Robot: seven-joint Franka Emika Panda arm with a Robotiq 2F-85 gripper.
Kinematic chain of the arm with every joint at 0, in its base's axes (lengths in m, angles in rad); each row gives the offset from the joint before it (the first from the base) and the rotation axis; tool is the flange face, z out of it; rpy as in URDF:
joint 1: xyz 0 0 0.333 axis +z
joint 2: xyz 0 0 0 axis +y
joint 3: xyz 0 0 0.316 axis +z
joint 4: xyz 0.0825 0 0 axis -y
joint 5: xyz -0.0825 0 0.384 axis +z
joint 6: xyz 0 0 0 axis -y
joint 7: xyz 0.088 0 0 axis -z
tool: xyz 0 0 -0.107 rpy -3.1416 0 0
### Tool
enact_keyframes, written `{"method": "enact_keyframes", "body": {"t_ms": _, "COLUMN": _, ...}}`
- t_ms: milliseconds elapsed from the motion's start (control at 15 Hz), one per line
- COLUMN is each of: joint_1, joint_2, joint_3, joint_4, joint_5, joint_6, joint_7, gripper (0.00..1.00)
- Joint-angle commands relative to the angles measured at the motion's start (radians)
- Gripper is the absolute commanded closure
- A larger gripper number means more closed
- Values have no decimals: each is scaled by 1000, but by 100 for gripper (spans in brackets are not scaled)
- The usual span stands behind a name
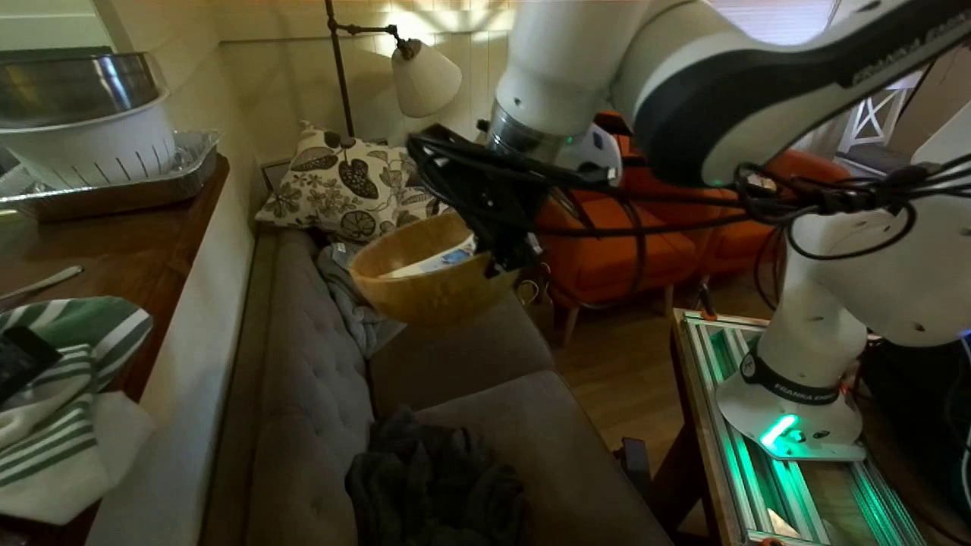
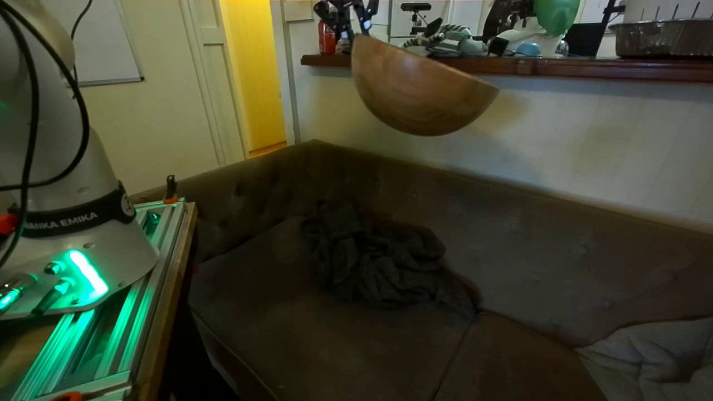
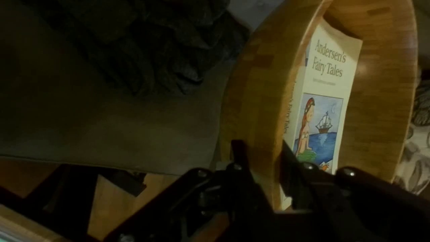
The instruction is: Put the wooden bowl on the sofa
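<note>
The tan wooden bowl [image 2: 419,92] hangs tilted above the tufted sofa [image 2: 501,239].

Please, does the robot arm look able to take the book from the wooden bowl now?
Probably not: its fingers grip the wooden bowl by its rim, so they seem not free to grasp the book, though the bowl's open top leaves it uncovered.

The wooden bowl [image 1: 432,299] hangs tilted above the sofa [image 1: 516,417], its rim gripped in the black jaws, a pale flat object [image 1: 432,262] with a blue print lying inside. A floral cushion rests at the sofa's far end, near a lamp [image 1: 427,80]; a dark crumpled cloth [image 1: 440,485] lies on the nearer seat. Orange chairs [image 1: 595,265] stand beyond. The bench [image 1: 144,246] at left bears a green-striped towel [image 1: 64,387].
</note>
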Motion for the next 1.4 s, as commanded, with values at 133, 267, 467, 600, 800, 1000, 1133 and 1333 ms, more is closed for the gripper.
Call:
{"method": "enact_keyframes", "body": {"t_ms": 133, "joint_1": -249, "joint_2": -160, "joint_3": 118, "joint_4": -150, "joint_5": 96, "joint_6": 41, "joint_7": 43, "gripper": 94}}
{"method": "enact_keyframes", "body": {"t_ms": 267, "joint_1": -281, "joint_2": -138, "joint_3": 103, "joint_4": -173, "joint_5": 96, "joint_6": 164, "joint_7": 27, "gripper": 94}}
{"method": "enact_keyframes", "body": {"t_ms": 467, "joint_1": -333, "joint_2": 56, "joint_3": 21, "joint_4": -93, "joint_5": 23, "joint_6": 402, "joint_7": -69, "gripper": 94}}
{"method": "enact_keyframes", "body": {"t_ms": 600, "joint_1": -328, "joint_2": 198, "joint_3": 7, "joint_4": -39, "joint_5": 11, "joint_6": 561, "joint_7": -116, "gripper": 94}}
{"method": "enact_keyframes", "body": {"t_ms": 800, "joint_1": -265, "joint_2": 409, "joint_3": -36, "joint_4": 65, "joint_5": 70, "joint_6": 711, "joint_7": -253, "gripper": 94}}
{"method": "enact_keyframes", "body": {"t_ms": 1000, "joint_1": -290, "joint_2": 599, "joint_3": 25, "joint_4": 181, "joint_5": 152, "joint_6": 698, "joint_7": -389, "gripper": 94}}
{"method": "enact_keyframes", "body": {"t_ms": 1133, "joint_1": -206, "joint_2": 673, "joint_3": -49, "joint_4": 200, "joint_5": 261, "joint_6": 665, "joint_7": -464, "gripper": 94}}
{"method": "enact_keyframes", "body": {"t_ms": 1333, "joint_1": -112, "joint_2": 723, "joint_3": -164, "joint_4": 157, "joint_5": 331, "joint_6": 612, "joint_7": -371, "gripper": 94}}
